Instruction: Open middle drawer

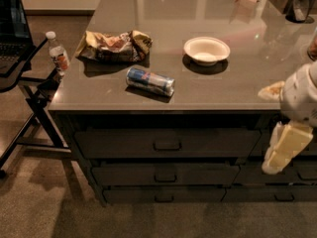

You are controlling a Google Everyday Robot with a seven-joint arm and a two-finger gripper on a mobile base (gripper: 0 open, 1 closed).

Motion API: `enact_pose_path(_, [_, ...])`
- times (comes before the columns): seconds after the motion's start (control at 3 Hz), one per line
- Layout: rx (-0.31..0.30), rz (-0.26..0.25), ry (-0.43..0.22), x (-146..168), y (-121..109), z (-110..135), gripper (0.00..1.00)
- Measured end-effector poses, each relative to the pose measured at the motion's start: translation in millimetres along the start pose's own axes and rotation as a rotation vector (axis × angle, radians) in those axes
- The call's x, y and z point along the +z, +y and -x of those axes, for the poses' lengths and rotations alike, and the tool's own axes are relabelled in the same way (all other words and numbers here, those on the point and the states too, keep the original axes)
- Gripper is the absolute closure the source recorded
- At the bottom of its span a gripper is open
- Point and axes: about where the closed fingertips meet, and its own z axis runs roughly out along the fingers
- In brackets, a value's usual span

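Observation:
The middle drawer (165, 174) is a dark grey-brown front of medium height with a small black pull (165, 178) at its centre. It sits shut between the taller top drawer (167, 143) and the thin bottom drawer (163, 196). My gripper (275, 163) hangs at the right edge of the view on a white and cream arm (300, 99), in front of the right-hand drawer column. It is higher than the middle drawer and far right of its pull, touching nothing I can see.
On the grey counter (237, 83) lie a can (150, 82) on its side, a crumpled chip bag (115, 46), a white bowl (206, 50) and a snack (271, 90). A black stand (34, 90) with a water bottle (57, 53) and a laptop (12, 29) is at the left.

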Motion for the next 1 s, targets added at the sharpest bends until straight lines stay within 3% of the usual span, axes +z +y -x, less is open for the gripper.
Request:
enact_pose_path(0.67, [-0.048,0.075,-0.145,90.2,43.4,-38.2,0.0])
enact_pose_path(1.0, [-0.046,0.077,-0.3,126.5,51.1,-32.7,0.0])
